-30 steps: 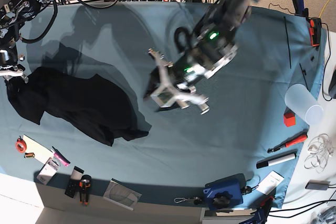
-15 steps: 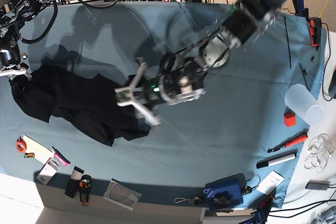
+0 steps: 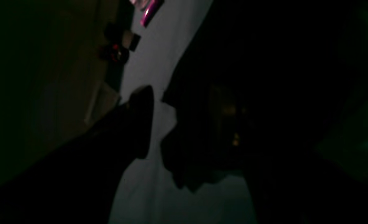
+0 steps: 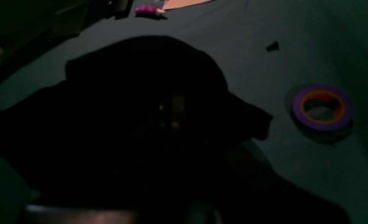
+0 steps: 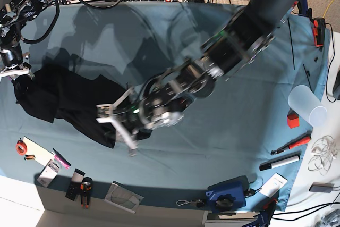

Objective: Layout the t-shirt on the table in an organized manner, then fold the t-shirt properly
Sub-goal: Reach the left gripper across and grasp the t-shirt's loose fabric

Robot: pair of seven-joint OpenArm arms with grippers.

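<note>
Left end effector [image 5: 118, 125] open over t-shirt [image 5: 74, 102] hem; right end effector [image 5: 16, 72] closed. Risk: grabs table [image 5: 223, 142] cloth w/ shirt, bunching both.

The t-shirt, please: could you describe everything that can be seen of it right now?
The t-shirt is black, soft cloth, lying crumpled and unfolded on the left part of the teal table. No print shows. Its far left end is bunched up at the right end effector, which seems to pinch it. The left end effector, open, reaches over its lower right corner. Both wrist views show it only as a dark mass.
</note>
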